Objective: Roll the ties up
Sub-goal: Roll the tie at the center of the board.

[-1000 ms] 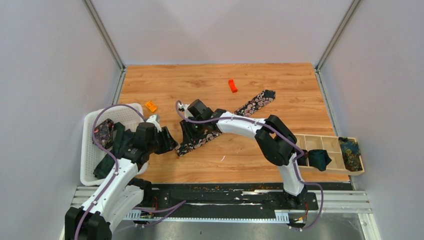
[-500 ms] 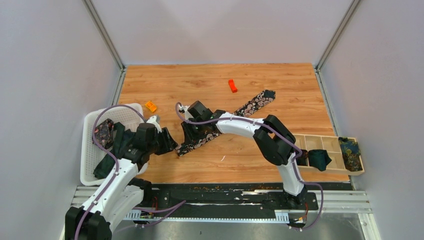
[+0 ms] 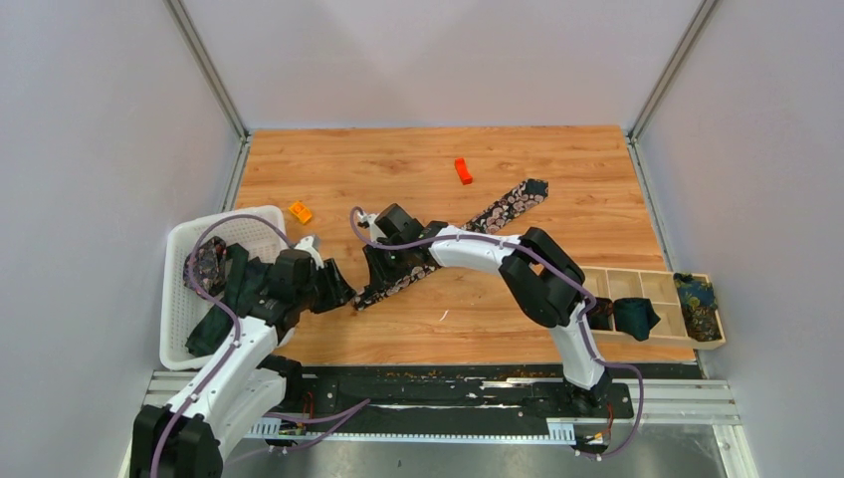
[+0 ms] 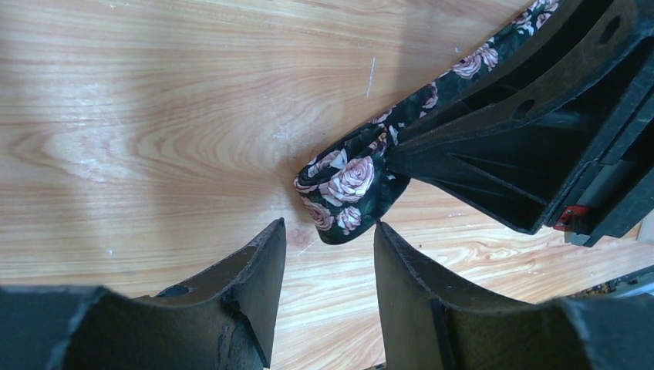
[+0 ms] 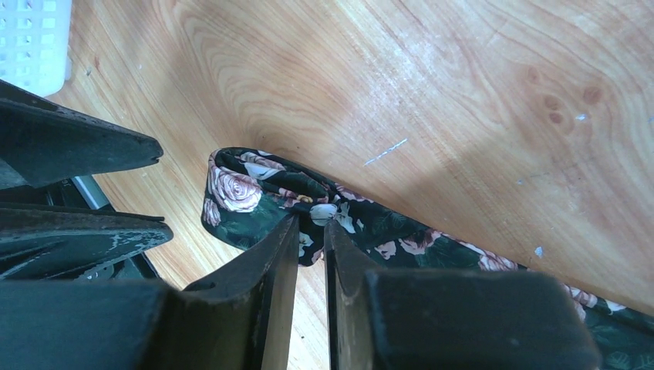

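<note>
Floral tie point(image 3: 510, 203). Top view: a black strip lying slantwise across the middle of the wooden table point(image 3: 557, 159). Its far tip is toward upper right and its near end sits under my right gripper point(image 3: 370, 284). My left gripper point(image 3: 343, 292) is just left of that end.

Left wrist view: the tie's end point(image 4: 345, 185) is folded over at frame centre, just above my left fingers point(image 4: 258, 270), which stand spread.

Right wrist view: my right fingers point(image 5: 270, 262) are nearly together at lower centre, pinching the folded tie point(image 5: 239, 193).

Wooden table point(image 3: 398, 159) with floral tie point(image 3: 510, 203), red block point(image 3: 463, 170), orange block point(image 3: 300, 211), white basket point(image 3: 179, 299), divided tray point(image 3: 652, 289).
</note>
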Motion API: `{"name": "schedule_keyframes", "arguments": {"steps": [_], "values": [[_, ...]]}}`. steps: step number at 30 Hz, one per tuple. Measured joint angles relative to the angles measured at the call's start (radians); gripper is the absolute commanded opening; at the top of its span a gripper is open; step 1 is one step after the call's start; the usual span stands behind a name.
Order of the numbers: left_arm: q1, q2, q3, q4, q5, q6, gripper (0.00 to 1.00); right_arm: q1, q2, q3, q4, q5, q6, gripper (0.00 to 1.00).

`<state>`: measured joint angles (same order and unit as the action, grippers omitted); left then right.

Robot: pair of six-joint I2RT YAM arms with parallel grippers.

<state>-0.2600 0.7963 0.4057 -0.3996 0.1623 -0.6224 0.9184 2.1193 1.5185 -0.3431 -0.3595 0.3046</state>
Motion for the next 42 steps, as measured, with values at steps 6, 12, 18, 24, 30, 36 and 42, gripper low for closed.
{"name": "schedule_keyframes", "arguments": {"steps": [6,12,18,24,30,36,42], "values": [[0.0,0.04,-0.05,0.061,0.029,-0.032,0.53,-0.007,0.005,-0.015,0.013,-0.002,-0.005,0.19],[0.0,0.063,-0.092,0.139,0.044,-0.093,0.53,-0.012,0.005,-0.032,0.034,-0.012,-0.005,0.18],[0.0,0.055,-0.13,0.192,0.042,-0.166,0.54,-0.012,0.005,-0.039,0.05,-0.018,-0.005,0.18],[0.0,-0.016,-0.169,0.223,0.021,-0.254,0.57,-0.013,0.005,-0.044,0.059,-0.023,-0.004,0.18],[0.0,-0.024,-0.201,0.247,0.008,-0.321,0.55,-0.014,0.005,-0.048,0.068,-0.027,-0.004,0.18],[-0.001,0.049,-0.207,0.33,0.016,-0.356,0.52,-0.014,0.005,-0.049,0.071,-0.029,-0.004,0.18],[-0.001,0.091,-0.211,0.386,0.016,-0.368,0.42,-0.015,0.005,-0.049,0.071,-0.029,-0.004,0.18]]}}
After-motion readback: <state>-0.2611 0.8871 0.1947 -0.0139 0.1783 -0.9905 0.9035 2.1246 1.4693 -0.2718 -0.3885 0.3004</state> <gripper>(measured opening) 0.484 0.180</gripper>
